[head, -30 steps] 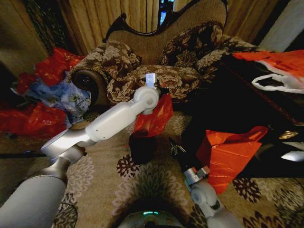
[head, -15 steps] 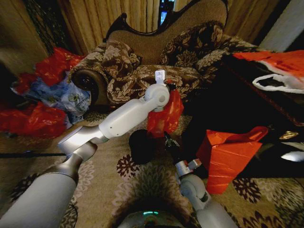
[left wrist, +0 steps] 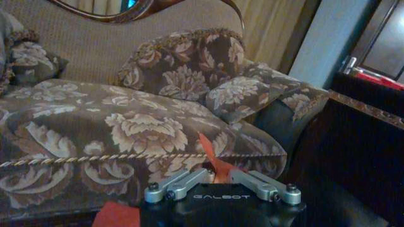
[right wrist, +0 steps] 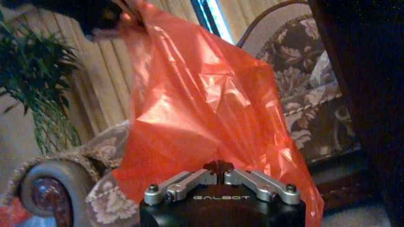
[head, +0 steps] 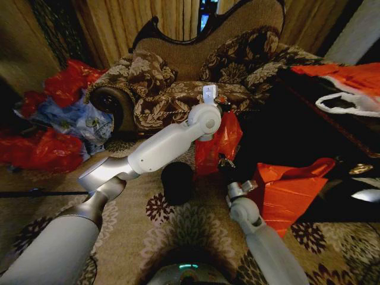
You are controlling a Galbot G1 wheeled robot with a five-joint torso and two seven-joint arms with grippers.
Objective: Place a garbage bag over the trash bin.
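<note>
- A sofa (head: 196, 65) fills the upper middle of the head frame; heaped red and blue bags (head: 53, 119) lie at the left, a stiff orange bag (head: 285, 190) at the lower right, beside a dark cabinet (head: 309, 119).
- The bag (head: 217, 142) hangs at centre, thin, shiny, crinkled red, to the right of the bin (head: 177, 181) and above its level, not over it.
- The bin stands small and black on the patterned carpet (head: 178, 231), its rim uncovered.
- My left gripper (left wrist: 221, 182) pinches the bag's upper edge; my right gripper (right wrist: 220, 176) below is pressed together on its lower part.
- Bare carpet lies around the bin; the orange bag crowds my right arm.
</note>
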